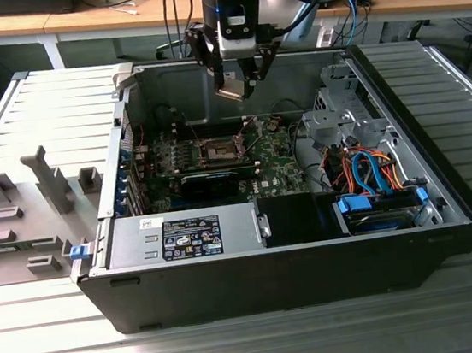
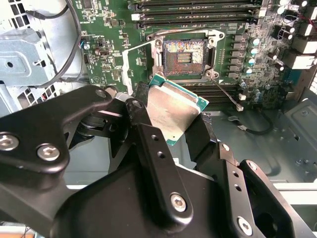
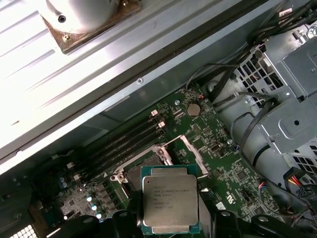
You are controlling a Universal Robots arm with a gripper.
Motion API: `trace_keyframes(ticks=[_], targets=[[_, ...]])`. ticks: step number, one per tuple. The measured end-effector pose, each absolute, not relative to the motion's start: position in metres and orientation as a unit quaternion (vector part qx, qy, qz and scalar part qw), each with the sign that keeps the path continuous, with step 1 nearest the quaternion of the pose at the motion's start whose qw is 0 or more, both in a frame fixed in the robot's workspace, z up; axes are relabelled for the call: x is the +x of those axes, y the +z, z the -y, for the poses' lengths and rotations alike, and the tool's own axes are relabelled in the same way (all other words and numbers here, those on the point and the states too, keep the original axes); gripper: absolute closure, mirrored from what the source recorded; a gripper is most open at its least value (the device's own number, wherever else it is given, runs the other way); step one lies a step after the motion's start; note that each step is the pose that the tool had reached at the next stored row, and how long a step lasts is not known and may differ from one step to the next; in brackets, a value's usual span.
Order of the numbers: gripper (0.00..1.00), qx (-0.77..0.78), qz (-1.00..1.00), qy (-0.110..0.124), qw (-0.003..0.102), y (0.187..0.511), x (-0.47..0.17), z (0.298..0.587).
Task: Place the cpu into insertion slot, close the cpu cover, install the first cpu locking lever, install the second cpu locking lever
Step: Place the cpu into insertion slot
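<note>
My gripper hangs above the open computer case, shut on the cpu, a flat square chip with a dull silver top. In both wrist views the cpu sits clamped between two black fingers, held in the air above the motherboard and short of the socket. The insertion slot lies bare, its brownish contact field showing. The cpu cover stands flipped up beside the slot. A thin locking lever sticks out unlatched from the socket's corner.
Memory slots run along one side of the socket. A long black card, the power supply and a drive cage with orange and blue cables crowd the case. Grey fixtures stand on the table at the exterior view's left.
</note>
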State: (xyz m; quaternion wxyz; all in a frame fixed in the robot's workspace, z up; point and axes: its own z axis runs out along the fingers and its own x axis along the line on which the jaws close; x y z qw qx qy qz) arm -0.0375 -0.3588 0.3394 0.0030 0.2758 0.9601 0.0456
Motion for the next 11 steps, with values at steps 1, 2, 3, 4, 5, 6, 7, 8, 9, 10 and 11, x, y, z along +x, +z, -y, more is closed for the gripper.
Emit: trace_keyframes(ticks=[1,2,3,4,5,6,7,8,9,10,11], targets=[[0.45,0.277,-0.960,0.046,0.003,0.3394,-0.0374,0.3588],[0.45,0.279,-0.959,0.046,0.003,0.3394,-0.0375,0.3588],[0.45,0.279,-0.959,0.046,0.003,0.3394,-0.0374,0.3588],[0.45,0.280,-0.959,0.046,0.003,0.3394,-0.0375,0.3588],[0.45,0.281,-0.959,0.046,0.003,0.3394,-0.0375,0.3588],[0.45,0.283,-0.958,0.046,0.003,0.3394,-0.0374,0.3588],[0.45,0.285,-0.957,0.046,0.003,0.3394,-0.0374,0.3589],[0.45,0.287,-0.957,0.046,0.004,0.3394,-0.0374,0.3589],[0.45,0.288,-0.957,0.046,0.004,0.3394,-0.0374,0.3589],[0.45,0.288,-0.956,0.046,0.004,0.3394,-0.0375,0.3589],[0.45,0.289,-0.956,0.046,0.004,0.3394,-0.0374,0.3589]])
